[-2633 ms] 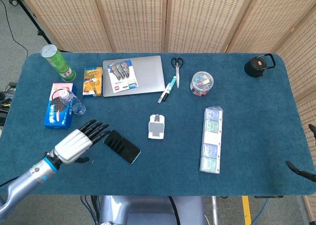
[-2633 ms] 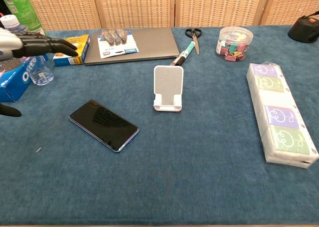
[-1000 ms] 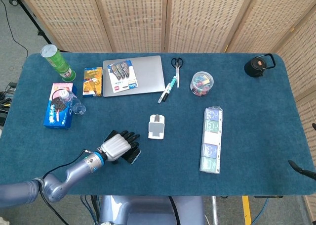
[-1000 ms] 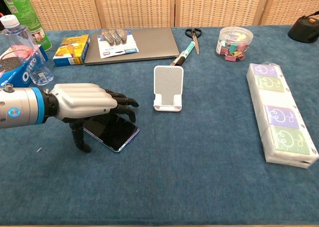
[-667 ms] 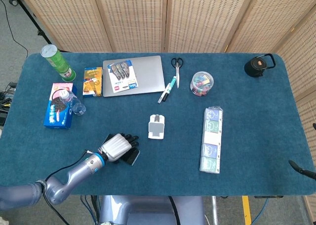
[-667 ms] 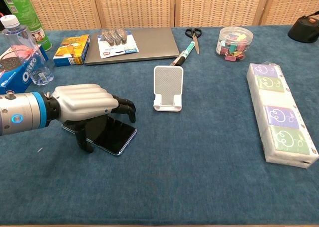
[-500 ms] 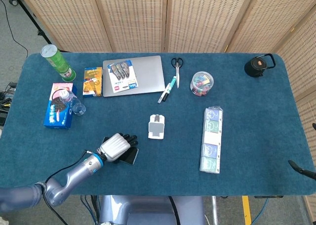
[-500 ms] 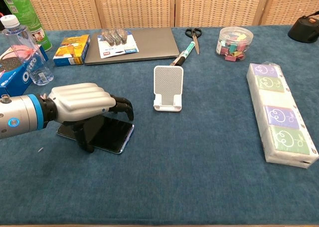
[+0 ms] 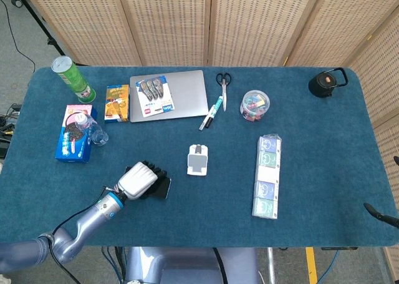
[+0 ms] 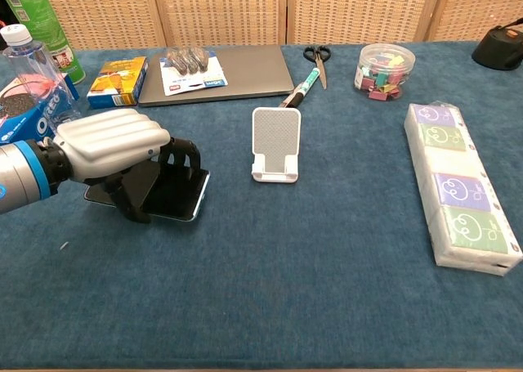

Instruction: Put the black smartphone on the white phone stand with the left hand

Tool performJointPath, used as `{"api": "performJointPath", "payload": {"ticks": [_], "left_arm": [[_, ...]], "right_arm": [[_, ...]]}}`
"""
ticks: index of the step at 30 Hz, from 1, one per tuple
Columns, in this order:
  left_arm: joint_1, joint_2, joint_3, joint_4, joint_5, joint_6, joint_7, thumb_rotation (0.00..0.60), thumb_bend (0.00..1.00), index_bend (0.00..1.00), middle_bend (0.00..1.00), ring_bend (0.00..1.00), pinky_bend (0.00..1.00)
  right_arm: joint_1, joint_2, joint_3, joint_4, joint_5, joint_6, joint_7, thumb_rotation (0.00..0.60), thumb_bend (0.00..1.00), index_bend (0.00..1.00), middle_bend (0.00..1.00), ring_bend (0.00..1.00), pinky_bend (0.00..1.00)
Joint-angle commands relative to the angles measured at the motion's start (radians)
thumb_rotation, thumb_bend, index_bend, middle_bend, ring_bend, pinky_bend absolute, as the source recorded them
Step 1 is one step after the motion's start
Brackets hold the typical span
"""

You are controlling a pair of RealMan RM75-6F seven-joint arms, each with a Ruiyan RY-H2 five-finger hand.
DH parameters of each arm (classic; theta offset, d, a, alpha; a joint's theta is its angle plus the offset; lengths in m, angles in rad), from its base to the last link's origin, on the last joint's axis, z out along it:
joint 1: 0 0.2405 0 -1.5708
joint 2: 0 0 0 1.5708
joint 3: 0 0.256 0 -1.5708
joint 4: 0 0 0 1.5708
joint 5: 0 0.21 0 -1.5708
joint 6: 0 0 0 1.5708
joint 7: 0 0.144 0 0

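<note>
The black smartphone (image 10: pixel 178 194) is in my left hand (image 10: pixel 110 147), fingers curled over its far edge and thumb against the near edge. It seems to tilt just above the blue table (image 10: pixel 327 257). In the head view my left hand (image 9: pixel 138 179) covers most of the smartphone (image 9: pixel 162 188). The white phone stand (image 10: pixel 275 143) stands upright and unoccupied to the right of the hand, a short gap away; the head view shows the phone stand (image 9: pixel 197 159) near the table's middle. Only a dark sliver of the right hand (image 9: pixel 379 214) shows at the right edge.
Behind the left hand are a blue cookie box (image 10: pixel 24 123), a water bottle (image 10: pixel 45 78) and an orange box (image 10: pixel 117 82). A laptop (image 10: pixel 221 73), scissors (image 10: pixel 317 57), a pen (image 10: pixel 299 90) and a clip jar (image 10: pixel 384 69) line the back. A tissue pack (image 10: pixel 458 184) lies right.
My left hand reached from the left onto the smartphone, closed around it, turned it and drew it back left, raising it off the cloth. The stand has stayed put.
</note>
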Motion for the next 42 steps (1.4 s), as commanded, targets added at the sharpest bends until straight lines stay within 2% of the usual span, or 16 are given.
{"api": "performJointPath", "payload": {"ticks": [1, 4, 7, 12, 14, 18, 26, 35, 42], "left_arm": [[0.0, 0.015, -0.006, -0.002, 0.026, 0.028, -0.005, 0.6, 0.01, 0.64, 0.53, 0.49, 0.54], [-0.007, 0.029, -0.009, 0.006, 0.096, 0.094, -0.002, 0.6, 0.01, 0.64, 0.53, 0.49, 0.54], [-0.026, 0.043, -0.013, 0.043, 0.219, 0.204, 0.027, 0.6, 0.0, 0.64, 0.53, 0.49, 0.54], [-0.094, 0.059, -0.033, 0.16, 0.469, 0.405, 0.146, 0.6, 0.0, 0.64, 0.53, 0.48, 0.54], [-0.161, 0.074, -0.044, 0.218, 0.583, 0.433, 0.231, 0.6, 0.0, 0.64, 0.53, 0.48, 0.54], [-0.234, 0.08, -0.056, 0.259, 0.64, 0.396, 0.275, 0.6, 0.0, 0.64, 0.53, 0.48, 0.54], [-0.328, 0.051, -0.062, 0.326, 0.66, 0.321, 0.291, 0.6, 0.0, 0.64, 0.53, 0.48, 0.54], [-0.469, 0.014, -0.016, 0.437, 0.717, 0.21, 0.281, 0.6, 0.0, 0.64, 0.52, 0.48, 0.54], [-0.529, -0.037, 0.014, 0.476, 0.713, 0.128, 0.278, 0.6, 0.0, 0.64, 0.52, 0.48, 0.54]], "right_arm": [[-0.001, 0.0, -0.001, 0.001, -0.001, 0.001, 0.001, 0.6, 0.0, 0.0, 0.0, 0.0, 0.0], [-0.001, 0.001, -0.001, 0.001, 0.0, 0.0, 0.002, 0.6, 0.0, 0.0, 0.0, 0.0, 0.0], [0.0, 0.001, -0.001, -0.001, 0.0, -0.001, 0.002, 0.6, 0.0, 0.0, 0.0, 0.0, 0.0], [0.0, 0.001, -0.003, -0.003, -0.002, -0.003, 0.0, 0.6, 0.0, 0.0, 0.0, 0.0, 0.0], [-0.001, 0.002, -0.004, -0.003, -0.005, -0.001, 0.001, 0.6, 0.0, 0.0, 0.0, 0.0, 0.0], [-0.002, 0.003, -0.003, -0.003, -0.002, 0.001, 0.004, 0.6, 0.0, 0.0, 0.0, 0.0, 0.0], [-0.001, 0.006, 0.013, 0.001, 0.037, -0.007, 0.013, 0.6, 0.0, 0.0, 0.0, 0.0, 0.0], [0.003, -0.002, 0.037, 0.004, 0.098, -0.018, -0.011, 0.6, 0.0, 0.0, 0.0, 0.0, 0.0], [-0.003, -0.001, 0.041, 0.01, 0.117, -0.024, -0.008, 0.6, 0.0, 0.0, 0.0, 0.0, 0.0]]}}
